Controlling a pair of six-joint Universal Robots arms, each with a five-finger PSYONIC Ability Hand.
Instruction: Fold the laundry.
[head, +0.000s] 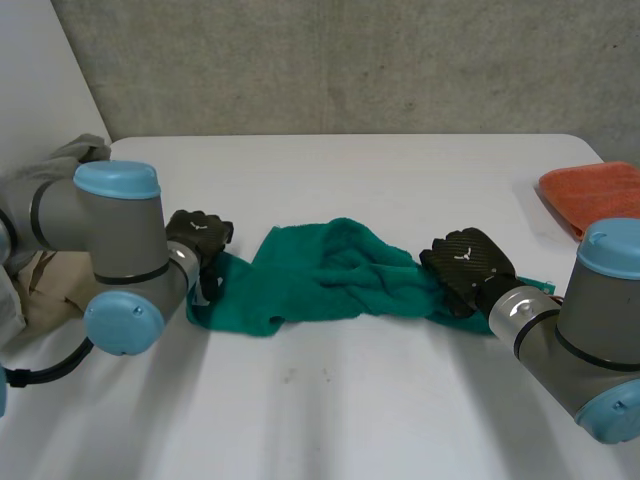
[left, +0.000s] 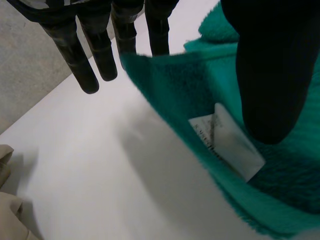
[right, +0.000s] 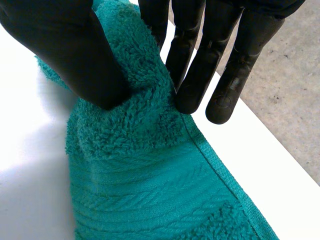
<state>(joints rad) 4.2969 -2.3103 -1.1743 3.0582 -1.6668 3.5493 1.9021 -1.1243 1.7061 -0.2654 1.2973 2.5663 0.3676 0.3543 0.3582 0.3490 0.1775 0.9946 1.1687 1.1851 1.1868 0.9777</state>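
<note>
A green towel (head: 330, 275) lies bunched in a strip across the middle of the white table (head: 350, 170). My left hand (head: 198, 232) is at its left end. In the left wrist view that hand (left: 270, 75) is open: its fingers (left: 82, 65) are straight and stand apart from the thumb, which hovers over the towel (left: 185, 85) beside a white label (left: 227, 140). My right hand (head: 465, 262) is at the towel's right end. In its own wrist view the right hand (right: 75, 55) pinches a fold of the towel (right: 150, 180) between its thumb and its fingers (right: 200, 65).
A pile of beige and grey laundry (head: 40, 280) lies at the table's left edge behind my left arm, and it is seen near the left hand as beige cloth (left: 7, 210). An orange cloth (head: 595, 195) sits at the far right. A concrete wall stands beyond the table.
</note>
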